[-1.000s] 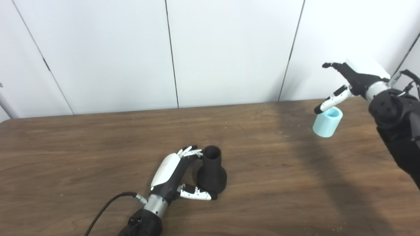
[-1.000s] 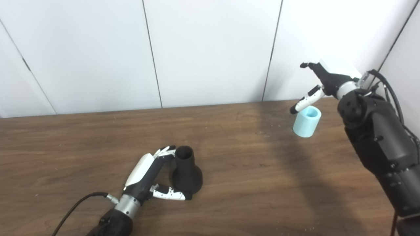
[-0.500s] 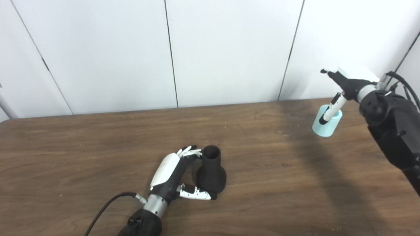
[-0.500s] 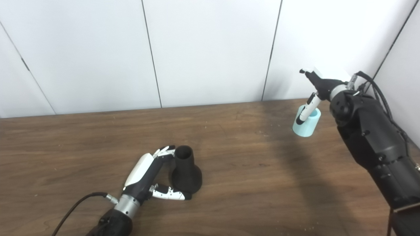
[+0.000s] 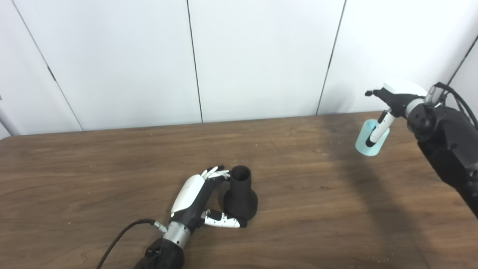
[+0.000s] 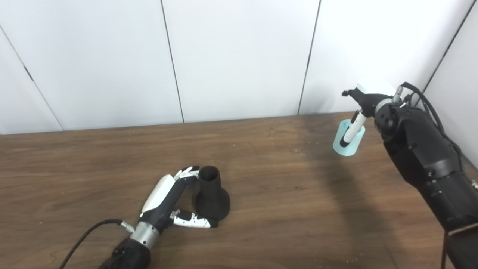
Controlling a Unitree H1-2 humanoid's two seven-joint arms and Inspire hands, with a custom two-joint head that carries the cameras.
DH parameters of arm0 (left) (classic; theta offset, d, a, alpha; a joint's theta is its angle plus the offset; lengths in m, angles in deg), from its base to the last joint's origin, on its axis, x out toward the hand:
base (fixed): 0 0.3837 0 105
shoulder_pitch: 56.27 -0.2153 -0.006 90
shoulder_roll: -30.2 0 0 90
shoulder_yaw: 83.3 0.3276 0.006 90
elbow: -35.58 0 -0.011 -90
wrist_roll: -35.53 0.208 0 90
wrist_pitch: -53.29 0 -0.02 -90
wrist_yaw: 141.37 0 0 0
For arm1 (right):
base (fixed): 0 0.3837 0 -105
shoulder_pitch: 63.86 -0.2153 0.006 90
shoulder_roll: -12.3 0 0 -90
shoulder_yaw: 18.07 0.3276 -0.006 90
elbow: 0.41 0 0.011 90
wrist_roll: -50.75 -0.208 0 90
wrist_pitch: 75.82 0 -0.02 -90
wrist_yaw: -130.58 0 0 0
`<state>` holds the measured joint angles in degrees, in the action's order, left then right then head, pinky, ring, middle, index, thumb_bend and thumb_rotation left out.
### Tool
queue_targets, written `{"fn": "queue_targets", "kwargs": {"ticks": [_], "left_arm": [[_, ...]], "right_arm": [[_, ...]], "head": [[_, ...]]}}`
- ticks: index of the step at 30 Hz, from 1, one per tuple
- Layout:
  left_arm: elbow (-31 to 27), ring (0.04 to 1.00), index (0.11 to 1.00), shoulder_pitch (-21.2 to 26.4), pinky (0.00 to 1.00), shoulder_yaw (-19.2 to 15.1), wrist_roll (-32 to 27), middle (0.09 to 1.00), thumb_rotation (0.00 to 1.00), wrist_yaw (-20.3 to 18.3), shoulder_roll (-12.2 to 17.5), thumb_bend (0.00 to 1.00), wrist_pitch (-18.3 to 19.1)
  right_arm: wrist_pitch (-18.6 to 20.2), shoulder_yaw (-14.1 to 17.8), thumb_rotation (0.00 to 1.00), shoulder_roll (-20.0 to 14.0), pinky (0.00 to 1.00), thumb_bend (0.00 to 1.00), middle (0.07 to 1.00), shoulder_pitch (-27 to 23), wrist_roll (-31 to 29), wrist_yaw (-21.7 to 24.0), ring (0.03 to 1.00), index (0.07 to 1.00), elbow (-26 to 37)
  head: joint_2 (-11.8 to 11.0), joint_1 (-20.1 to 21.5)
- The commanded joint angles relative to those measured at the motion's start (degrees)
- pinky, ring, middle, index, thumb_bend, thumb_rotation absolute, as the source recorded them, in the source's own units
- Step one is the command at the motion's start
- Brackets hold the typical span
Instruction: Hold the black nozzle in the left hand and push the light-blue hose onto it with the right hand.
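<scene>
The right robot hand (image 5: 390,102), fingers apart, straddles the light-blue hose (image 5: 364,139); the left robot hand (image 5: 201,198) cups the black nozzle (image 5: 241,194).

light-blue hose (image 5: 364,144) partly behind right robot hand (image 5: 388,102)
</scene>
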<state>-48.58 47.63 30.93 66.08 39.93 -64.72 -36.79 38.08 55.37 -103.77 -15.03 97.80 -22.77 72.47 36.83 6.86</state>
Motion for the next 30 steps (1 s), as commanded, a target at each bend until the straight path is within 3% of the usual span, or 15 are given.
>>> {"fn": "queue_targets", "kwargs": {"ticks": [1, 16, 22, 30], "left_arm": [[3.03, 0.941, 0.486, -2.78, 1.0, 0.81, 2.04, 0.806, 0.08, -1.26, 0.16, 0.52, 1.4], [2.52, 0.942, 0.484, -2.87, 1.0, 1.23, 2.4, 0.808, 0.08, -1.88, 0.02, 0.52, 2.23], [2.09, 0.942, 0.484, -3.15, 1.0, 1.36, 2.59, 0.807, 0.08, -1.9, -0.08, 0.52, 2.34], [2.48, 0.942, 0.484, -3.04, 1.0, 1.33, 2.43, 0.806, 0.07, -1.78, -0.22, 0.52, 2.03]], "right_arm": [[-1.52, 0.09, 0.15, -2.08, 0.71, 1.0, 0.943, -3.27, 1.68, -2.42, 0.906, 0.877, 0.27], [-1.6, -0.36, 0.17, -1.39, 0.66, 1.0, 0.911, -3.51, 2.12, -2.82, 0.876, 0.827, -0.53], [-3.2, -0.46, 0.15, -1.4, 0.66, 1.0, 0.835, -2.95, 1.77, -3.77, 0.825, 0.813, -0.91], [-4.94, -1.18, 0.15, -1.4, 0.64, 1.0, 0.831, -3.66, 1.98, -4.73, 0.823, 0.808, -3.46]], "head": [[0.02, 0.01], [0.04, -0.48], [0.09, -0.57], [0.1, -0.78]]}}
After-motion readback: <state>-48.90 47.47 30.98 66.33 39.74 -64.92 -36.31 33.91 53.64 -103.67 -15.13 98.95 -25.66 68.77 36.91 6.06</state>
